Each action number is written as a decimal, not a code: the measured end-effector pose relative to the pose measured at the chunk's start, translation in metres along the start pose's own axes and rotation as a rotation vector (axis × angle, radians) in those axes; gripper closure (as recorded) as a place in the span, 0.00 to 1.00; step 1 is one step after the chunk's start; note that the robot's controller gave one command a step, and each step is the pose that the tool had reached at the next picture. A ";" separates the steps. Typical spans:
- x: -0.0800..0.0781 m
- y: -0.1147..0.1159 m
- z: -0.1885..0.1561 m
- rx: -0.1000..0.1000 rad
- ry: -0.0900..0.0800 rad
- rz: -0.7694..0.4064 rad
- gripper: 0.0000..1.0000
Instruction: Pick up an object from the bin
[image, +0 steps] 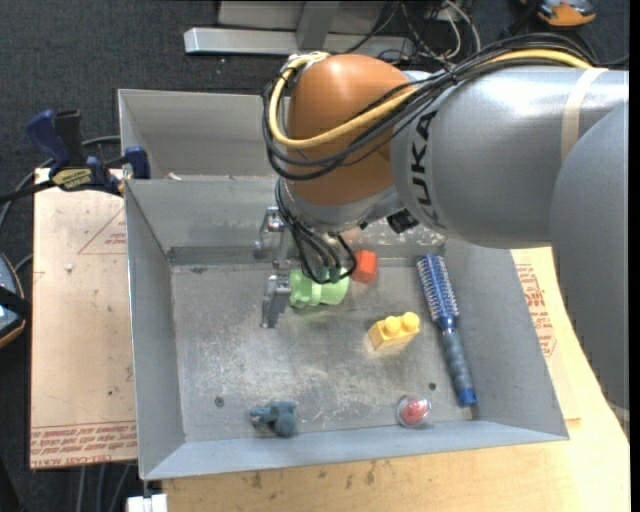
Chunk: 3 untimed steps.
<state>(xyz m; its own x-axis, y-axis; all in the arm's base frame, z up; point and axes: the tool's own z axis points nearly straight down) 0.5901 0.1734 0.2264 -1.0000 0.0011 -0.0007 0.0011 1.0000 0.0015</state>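
Note:
My gripper (270, 312) hangs low over the middle of the bin, a little towards the back. A light green, rounded plastic thing (320, 290) lies right beside it on its right, partly under the cables. Whether the gripper touches or holds the green thing is hidden from me. A small orange block (365, 265) sits just behind and to the right of the green thing. A yellow toy brick (392, 331) lies on the floor further right and nearer the front.
A blue bristle brush (447, 325) lies along the right wall, handle towards the front. A small grey-blue thing (275, 418) and a reddish round cap (413, 411) rest by the front wall. The arm's orange dome and cables hide the back middle.

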 end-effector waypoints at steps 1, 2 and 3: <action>-0.023 -0.059 0.138 0.003 0.007 -0.014 0.00; -0.052 -0.119 0.129 0.003 -0.004 -0.188 0.00; -0.053 -0.115 0.126 -0.001 -0.011 -0.191 1.00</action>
<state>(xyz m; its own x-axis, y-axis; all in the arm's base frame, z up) 0.6432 0.0582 0.1006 -0.9820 -0.1885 -0.0117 -0.1885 0.9821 0.0014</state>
